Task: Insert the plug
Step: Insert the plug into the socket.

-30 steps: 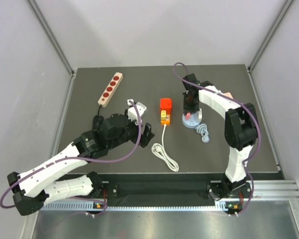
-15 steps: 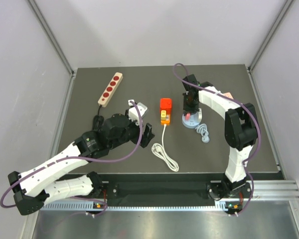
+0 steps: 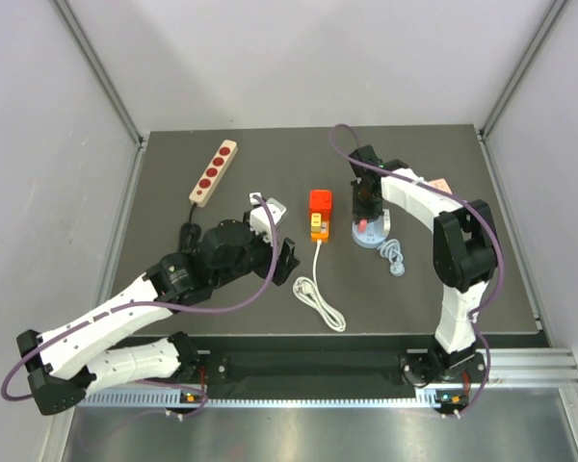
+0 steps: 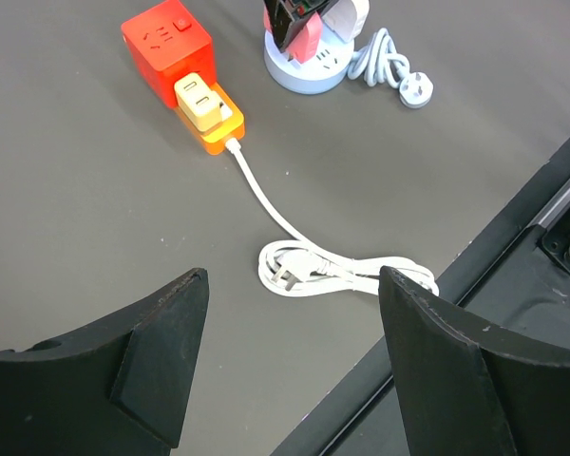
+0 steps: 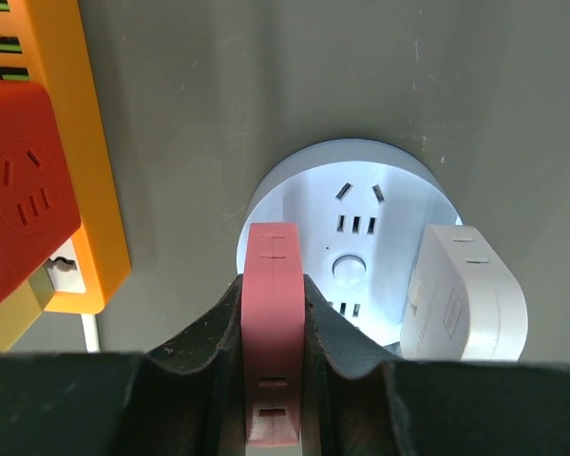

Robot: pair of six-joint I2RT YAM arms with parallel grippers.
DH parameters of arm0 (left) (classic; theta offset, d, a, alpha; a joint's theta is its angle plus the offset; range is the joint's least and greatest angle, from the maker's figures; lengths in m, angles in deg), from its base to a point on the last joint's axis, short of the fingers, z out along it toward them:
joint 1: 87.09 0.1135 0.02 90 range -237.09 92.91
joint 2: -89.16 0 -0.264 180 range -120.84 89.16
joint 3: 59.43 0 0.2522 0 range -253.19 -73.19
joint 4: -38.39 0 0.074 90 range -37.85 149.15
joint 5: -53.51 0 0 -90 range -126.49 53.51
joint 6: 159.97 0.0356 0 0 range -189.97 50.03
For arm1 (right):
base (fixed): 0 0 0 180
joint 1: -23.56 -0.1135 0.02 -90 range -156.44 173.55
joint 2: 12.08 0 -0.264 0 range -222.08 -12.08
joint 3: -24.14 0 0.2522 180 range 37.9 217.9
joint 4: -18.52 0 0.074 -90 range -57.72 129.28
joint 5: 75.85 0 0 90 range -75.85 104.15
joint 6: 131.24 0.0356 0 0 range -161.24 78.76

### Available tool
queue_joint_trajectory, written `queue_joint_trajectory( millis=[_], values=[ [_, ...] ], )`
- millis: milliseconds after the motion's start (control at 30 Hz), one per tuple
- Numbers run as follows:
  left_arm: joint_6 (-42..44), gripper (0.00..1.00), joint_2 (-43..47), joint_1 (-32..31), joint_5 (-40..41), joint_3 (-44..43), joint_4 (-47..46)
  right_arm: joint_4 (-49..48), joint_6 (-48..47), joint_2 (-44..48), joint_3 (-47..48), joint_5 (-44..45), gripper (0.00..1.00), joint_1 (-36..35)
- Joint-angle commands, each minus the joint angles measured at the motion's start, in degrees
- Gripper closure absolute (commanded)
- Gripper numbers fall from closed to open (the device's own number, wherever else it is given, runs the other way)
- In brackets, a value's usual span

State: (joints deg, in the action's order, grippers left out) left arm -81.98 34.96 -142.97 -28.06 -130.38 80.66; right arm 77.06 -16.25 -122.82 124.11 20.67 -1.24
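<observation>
The red plug (image 3: pixel 320 200) sits on the far end of the orange power strip (image 3: pixel 317 227) mid-surface (image 3: pixel 270 164), and the strip's white cord (image 3: pixel 318 294) coils toward the arms. Just right of it, the right tool (image 3: pixel 364 204) is clenched on a thin pink plug (image 5: pixel 271 304) over a round white socket hub (image 5: pixel 380 214), beside a white adapter (image 5: pixel 461 294) already seated there. The left tool (image 4: pixel 293 290) hangs released near the cord, and a beige strip (image 3: pixel 213 173) lies well off to the left. Since a second ago, hardly anything has shifted.
</observation>
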Motion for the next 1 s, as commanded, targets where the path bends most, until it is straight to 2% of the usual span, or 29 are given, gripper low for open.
queue_joint_trajectory(
  millis=[0,233,633,767,867,967],
  values=[
    [0.23,0.23,-0.74,-0.11,0.54,0.41,-2.5,-0.83,-0.74,-2.9,-2.37,0.86,1.0,-1.04],
    [0.32,0.23,-0.04,-0.11,1.33,0.5,-2.32,-2.5,-0.12,-4.31,-4.47,-0.72,1.0,-1.48],
    [0.32,0.23,-0.3,-0.11,1.51,0.33,-2.15,-0.83,-0.47,-5.72,-3.16,2.36,1.0,-2.18],
    [-0.56,0.23,-1.87,-0.11,2.03,-1.34,-0.49,1.44,-0.12,-4.23,1.57,2.0,0.86,-2.18],
    [-2.57,0.23,-4.59,-0.02,6.24,-5.03,3.11,3.47,-0.73,-1.86,7.81,2.0,0.56,-1.92],
    [-6.35,0.23,-8.36,0.68,11.95,-10.21,6.81,6.1,-1.96,-0.27,14.93,2.0,0.46,-1.75]
  ],
)
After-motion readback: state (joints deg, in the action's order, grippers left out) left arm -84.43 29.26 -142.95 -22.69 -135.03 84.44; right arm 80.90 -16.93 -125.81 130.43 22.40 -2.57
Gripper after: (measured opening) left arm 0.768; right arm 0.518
